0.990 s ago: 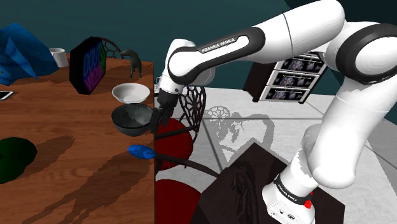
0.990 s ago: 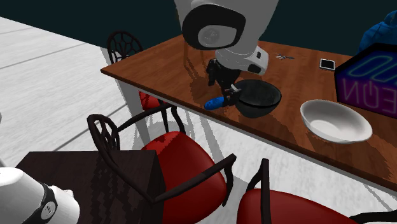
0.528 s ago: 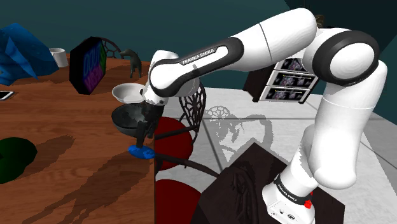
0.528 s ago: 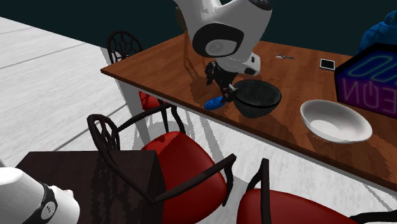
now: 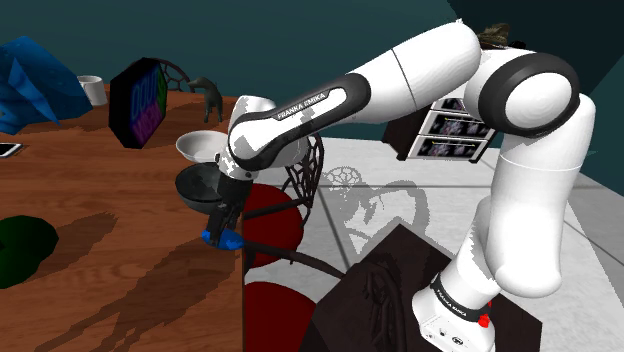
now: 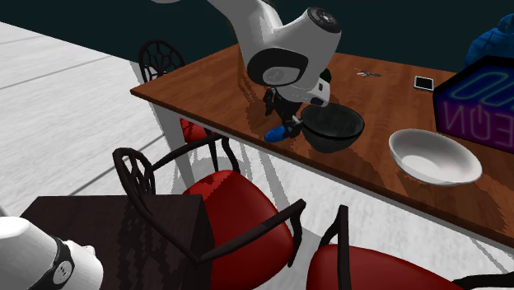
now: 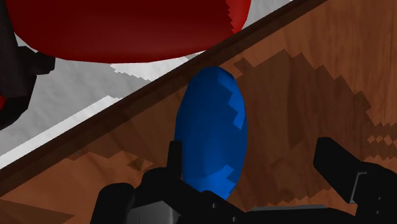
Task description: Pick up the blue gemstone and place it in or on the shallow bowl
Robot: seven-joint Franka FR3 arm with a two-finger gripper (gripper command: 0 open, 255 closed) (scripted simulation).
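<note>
- Blue gemstone (image 5: 222,238) (image 6: 277,133) (image 7: 212,133), an elongated oval, lies flat on the wooden table (image 5: 120,230) (image 6: 214,82), right at the table's edge and just beside the dark bowl (image 5: 198,186) (image 6: 334,125).
- The black gripper (image 5: 222,222) (image 6: 288,125) (image 7: 249,153) is down over the gemstone with its fingers spread wide.
- In the wrist view the stone sits between the fingers, close against one of them, while the other stands clear of it over bare wood; nothing is clasped.
- The white shallow bowl (image 5: 205,146) (image 6: 434,156) stands upright on the table on the far side of the dark bowl from the gemstone, near it but apart.
- A red-seated chair with a dark frame (image 6: 239,210) (image 7: 127,28) is drawn up below the table edge next to the gemstone.
- A dark neon sign (image 5: 140,100) (image 6: 482,103) stands further along the table, beyond the white bowl.
- A phone (image 6: 424,82) lies flat on the table near the sign.
- A dark green lump (image 5: 22,250) rests on the wood at the shoulder view's left, well apart from the bowls.
</note>
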